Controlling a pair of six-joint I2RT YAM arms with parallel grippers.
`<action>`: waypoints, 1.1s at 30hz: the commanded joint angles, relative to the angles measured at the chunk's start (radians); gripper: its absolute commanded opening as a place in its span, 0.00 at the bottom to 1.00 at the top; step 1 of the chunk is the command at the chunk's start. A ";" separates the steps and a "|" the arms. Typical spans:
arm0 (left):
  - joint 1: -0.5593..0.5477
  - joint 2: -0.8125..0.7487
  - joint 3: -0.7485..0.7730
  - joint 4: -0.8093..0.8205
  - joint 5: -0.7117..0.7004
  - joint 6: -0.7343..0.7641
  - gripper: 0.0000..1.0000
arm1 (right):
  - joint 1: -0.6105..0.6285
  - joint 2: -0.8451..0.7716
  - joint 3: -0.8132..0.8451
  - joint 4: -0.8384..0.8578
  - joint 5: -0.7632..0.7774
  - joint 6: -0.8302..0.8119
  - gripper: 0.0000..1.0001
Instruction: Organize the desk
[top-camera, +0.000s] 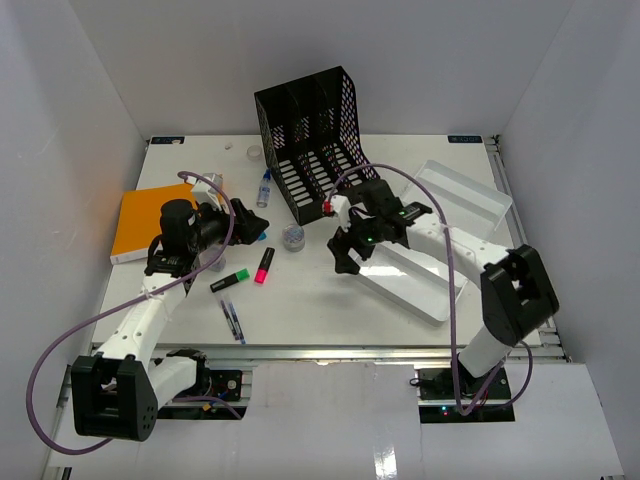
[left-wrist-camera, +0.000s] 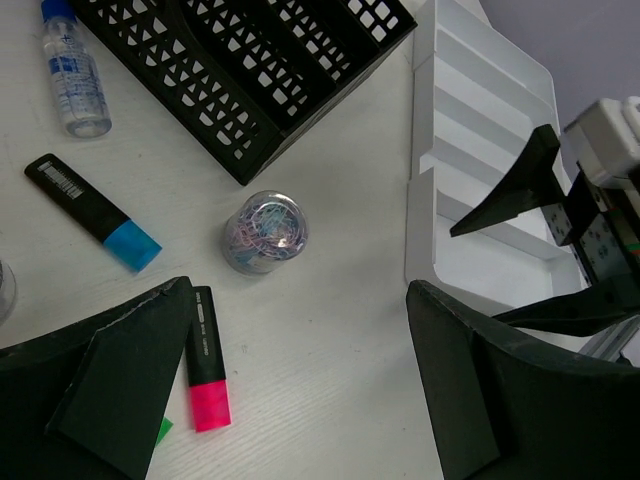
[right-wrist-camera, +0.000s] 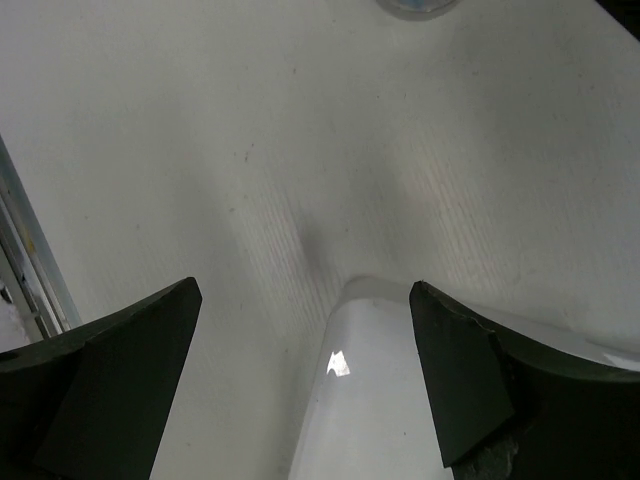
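Note:
The white desk (top-camera: 330, 305) holds scattered stationery. My left gripper (top-camera: 247, 224) is open and empty above the desk, with a pink highlighter (left-wrist-camera: 207, 365) by its left finger, a blue highlighter (left-wrist-camera: 95, 212) and a clear jar of paper clips (left-wrist-camera: 265, 232) ahead of it. My right gripper (top-camera: 346, 252) is open and empty, hovering over the near left corner of a white tray (right-wrist-camera: 380, 400). In the top view the pink highlighter (top-camera: 264, 265) and the jar (top-camera: 293, 237) lie between the two grippers, and a green highlighter lies in front of the left one.
A black mesh file organizer (top-camera: 310, 140) stands at the back centre. The white tray (top-camera: 430, 255) lies at the right. An orange notebook (top-camera: 150, 222) is at the left, a glue bottle (top-camera: 264, 187) beside the organizer, and pens (top-camera: 232, 320) near the front rail (top-camera: 340, 350).

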 joint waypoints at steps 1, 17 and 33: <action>0.000 0.000 0.007 -0.007 -0.024 0.027 0.98 | 0.096 0.106 0.168 0.051 0.153 0.222 0.91; 0.000 -0.078 0.002 -0.008 -0.166 0.059 0.98 | 0.231 0.485 0.472 0.231 0.540 0.591 0.91; 0.000 -0.088 0.000 -0.007 -0.175 0.063 0.98 | 0.238 0.581 0.497 0.346 0.595 0.578 0.70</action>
